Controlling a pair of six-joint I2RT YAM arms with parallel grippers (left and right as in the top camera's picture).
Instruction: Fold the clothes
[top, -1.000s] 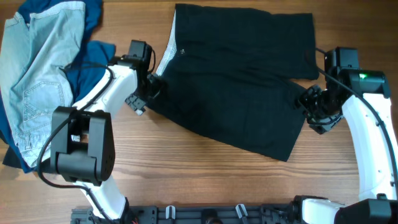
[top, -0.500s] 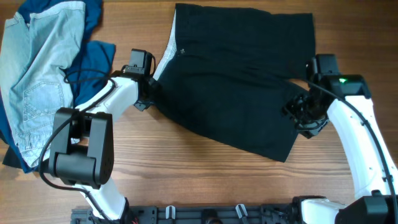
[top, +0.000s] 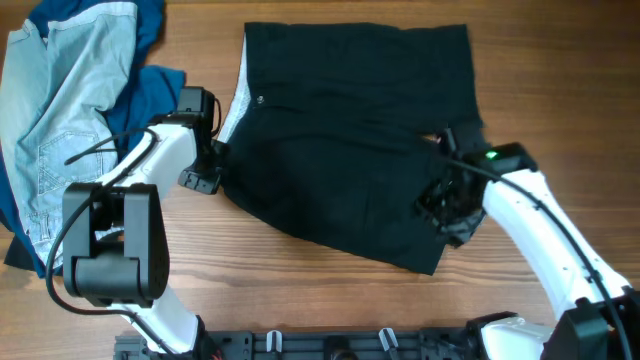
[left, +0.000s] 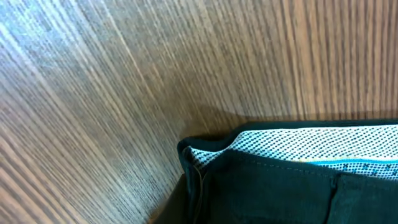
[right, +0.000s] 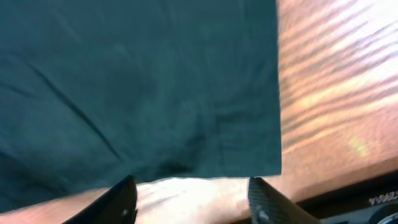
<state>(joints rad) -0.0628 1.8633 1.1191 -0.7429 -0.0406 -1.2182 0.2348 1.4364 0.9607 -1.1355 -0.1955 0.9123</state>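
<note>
The black shorts (top: 340, 150) are spread out flat across the middle of the tabletop (top: 300, 290), reaching up to the far edge. The waistband faces the left edge and the two legs point toward the right edge, with the nearer leg slanting down toward the near edge. My left end effector (top: 205, 168) is right at the waistband's near corner. From the left wrist view I only get the corner itself with its white mesh lining (left: 298, 144) peeking out over the wood, no fingers in shot, so honestly I can't tell if it's clamped or not. My right end effector (top: 447, 203) sits over the hem end of the nearer leg. There the fingers (right: 123, 200) are clearly spread apart, with the hem edge lying right at the tips and bare wood between them. Over by the far left corner there's a heap of light jeans (top: 55, 110) on top of a blue garment (top: 150, 85), just beside my left arm.
</note>
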